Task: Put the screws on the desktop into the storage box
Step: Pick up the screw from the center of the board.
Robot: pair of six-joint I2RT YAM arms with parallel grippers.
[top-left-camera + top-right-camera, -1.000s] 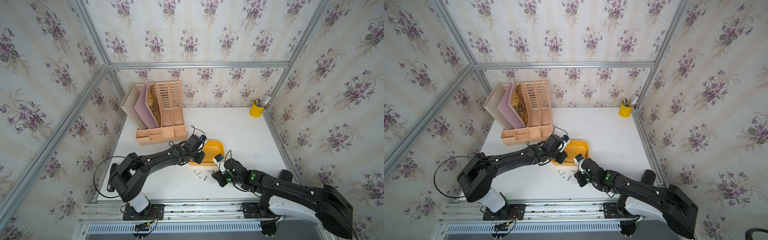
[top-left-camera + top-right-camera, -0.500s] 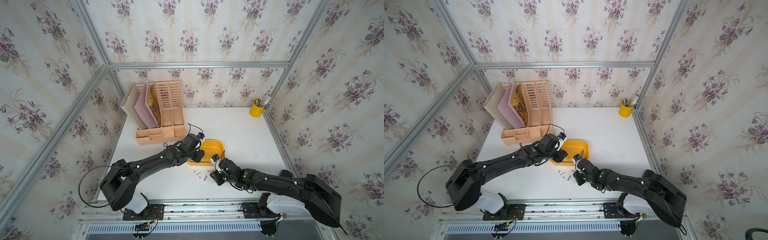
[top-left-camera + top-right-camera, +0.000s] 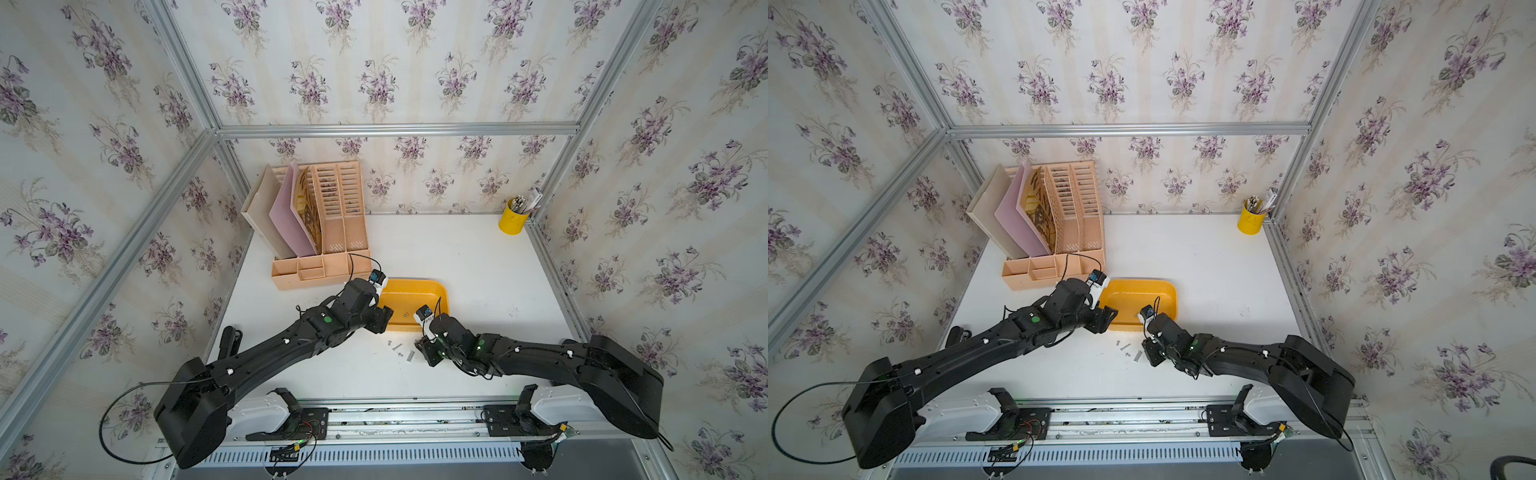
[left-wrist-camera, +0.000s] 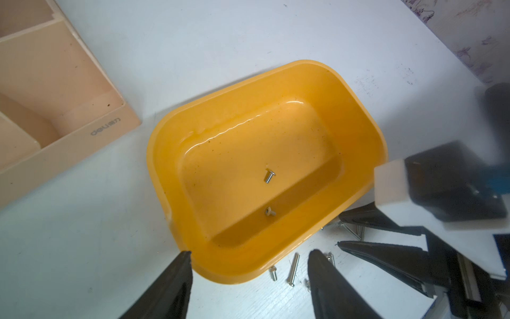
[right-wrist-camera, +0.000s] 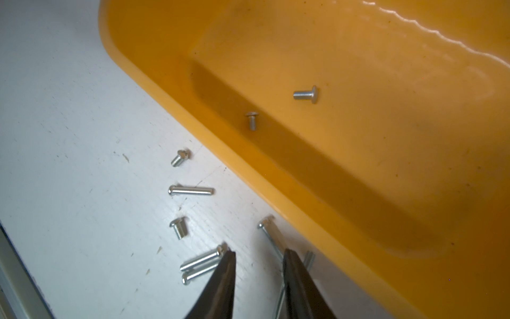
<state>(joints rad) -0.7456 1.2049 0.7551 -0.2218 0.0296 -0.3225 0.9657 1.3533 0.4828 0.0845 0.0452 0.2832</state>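
White desktop (image 3: 478,257) below, fingers (image 5: 220,281) of the right gripper (image 5: 259,251), slightly parted, straddle a long screw (image 5: 271,239) beside the storage box (image 4: 165,154). The left gripper (image 4: 251,252), spread wide, hangs over its corner. Two screws (image 5: 305,94) lie inside, others outside.

Lab cell staged as an office — white desktop (image 3: 478,266), floral wallpaper (image 3: 374,62), aluminium rails (image 3: 395,129), file organizer (image 3: 336,216), pen cup (image 3: 512,220).
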